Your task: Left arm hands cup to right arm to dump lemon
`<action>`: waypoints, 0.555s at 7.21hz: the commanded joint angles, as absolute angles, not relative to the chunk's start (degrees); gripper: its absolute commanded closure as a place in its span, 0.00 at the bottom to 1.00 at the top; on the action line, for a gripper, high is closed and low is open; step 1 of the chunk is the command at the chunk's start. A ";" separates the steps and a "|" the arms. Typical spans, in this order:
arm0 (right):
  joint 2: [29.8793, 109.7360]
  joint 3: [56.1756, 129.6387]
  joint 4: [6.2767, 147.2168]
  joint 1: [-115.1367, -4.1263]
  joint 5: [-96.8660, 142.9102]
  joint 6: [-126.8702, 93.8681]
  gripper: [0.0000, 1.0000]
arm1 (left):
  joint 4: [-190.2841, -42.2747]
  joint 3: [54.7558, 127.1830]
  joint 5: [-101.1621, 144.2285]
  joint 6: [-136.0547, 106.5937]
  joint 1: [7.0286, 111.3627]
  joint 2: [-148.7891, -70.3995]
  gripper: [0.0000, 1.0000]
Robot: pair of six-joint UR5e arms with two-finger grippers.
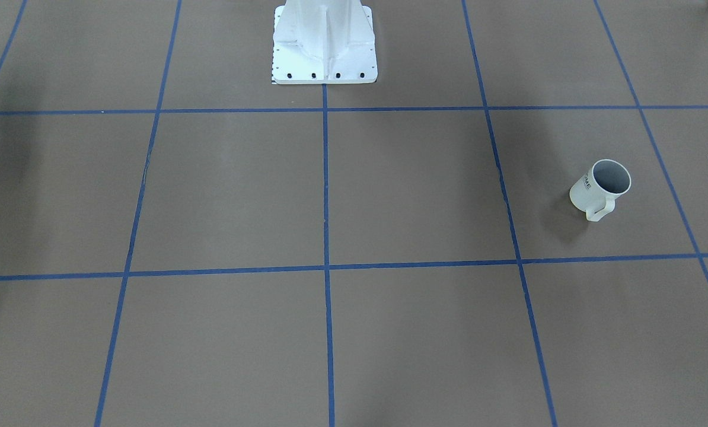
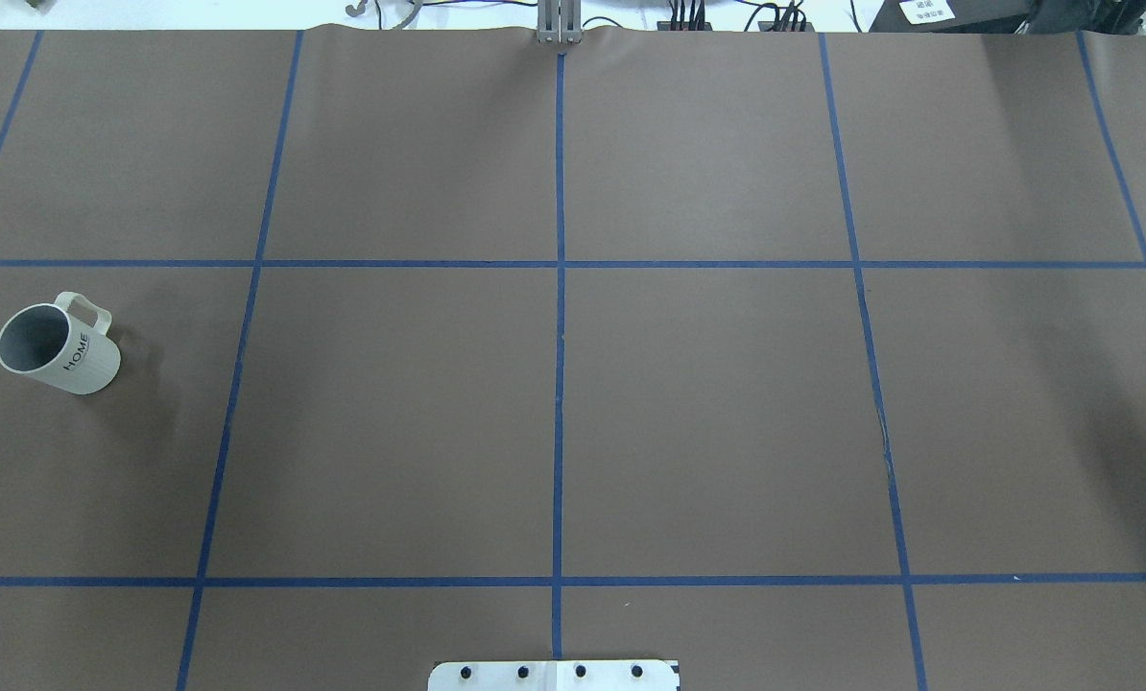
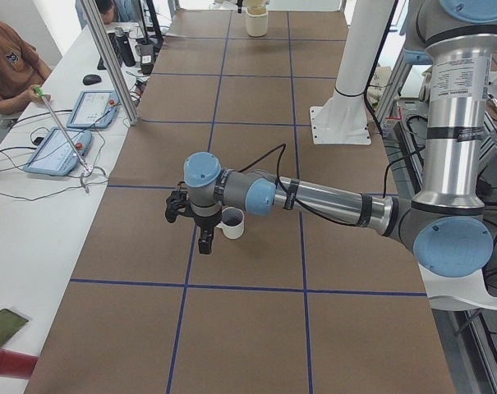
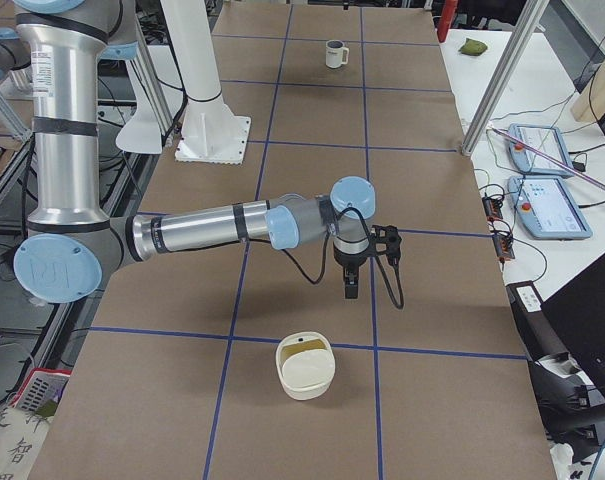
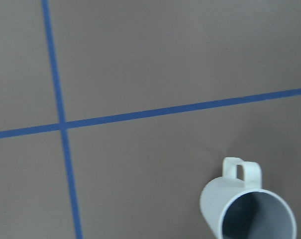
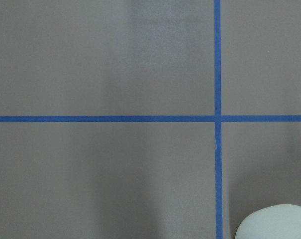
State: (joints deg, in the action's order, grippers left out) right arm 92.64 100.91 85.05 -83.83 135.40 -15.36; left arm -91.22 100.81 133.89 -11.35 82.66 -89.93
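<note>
The cup (image 2: 55,347), a white mug marked HOME with a grey inside, stands upright on the brown table at the left. It also shows in the front-facing view (image 1: 602,188), in the left wrist view (image 5: 247,211) and far off in the right side view (image 4: 334,53). In the left side view the left gripper (image 3: 205,245) points down just beside the cup (image 3: 232,222), apart from it; I cannot tell if it is open. The right gripper (image 4: 350,288) points down above the table; I cannot tell its state. No lemon slice shows clearly; the mug's bottom is hidden.
A cream bowl (image 4: 304,368) with a yellowish inside sits on the table near the right gripper; its rim shows in the right wrist view (image 6: 274,223). The white robot pedestal (image 1: 324,41) stands at the middle of the table's edge. Blue tape lines grid the table. Operators' tablets (image 4: 542,175) lie on a side bench.
</note>
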 commanded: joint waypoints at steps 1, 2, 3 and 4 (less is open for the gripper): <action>94.03 99.84 84.99 -87.43 137.98 -15.29 0.00 | -87.54 100.81 134.99 -11.07 84.63 -90.53 0.00; 93.96 99.58 84.99 -87.45 137.90 -15.38 0.00 | -88.06 100.81 135.96 -11.07 84.73 -89.14 0.00; 93.61 99.67 85.16 -87.45 138.42 -16.42 0.00 | -88.15 100.81 135.71 -11.07 84.73 -89.12 0.00; 93.17 100.19 84.73 -87.36 138.43 -19.83 0.00 | -88.24 101.16 136.14 -11.07 84.81 -89.03 0.00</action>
